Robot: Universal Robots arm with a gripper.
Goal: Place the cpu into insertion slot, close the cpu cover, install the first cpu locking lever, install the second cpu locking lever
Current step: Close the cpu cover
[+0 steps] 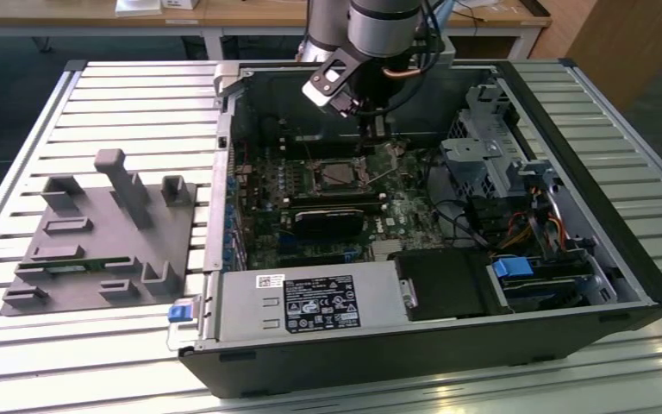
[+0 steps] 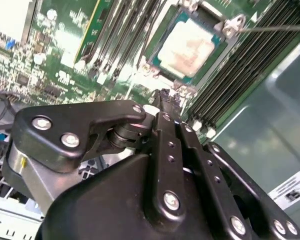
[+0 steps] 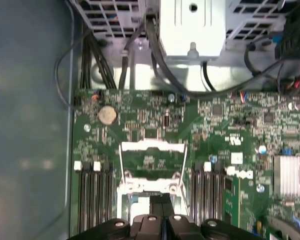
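Note:
The cpu (image 2: 190, 42), with its pale silvery top, lies flat in the insertion slot (image 2: 216, 44) on the green board inside the open computer case (image 1: 641, 285). In the first wrist view the cpu cover (image 3: 151, 146) is a silvery frame swung back off the slot, and board shows through its opening. Two thin wire locking levers stick out, one on each side of the slot. My gripper (image 2: 162, 97) hangs over the slot's edge next to the cover's hinge side. Its black fingers (image 3: 157, 202) are pressed together with nothing between them. In the exterior view the gripper (image 1: 368, 129) hovers just behind the slot.
Long black memory slots (image 3: 95, 200) flank the slot on both sides. A black heatsink block (image 1: 325, 222) sits in front of it, then the power supply (image 1: 308, 302). A drive cage (image 1: 486, 155) and cables fill the exterior view's right. A grey fixture (image 1: 101, 233) lies on the slatted table.

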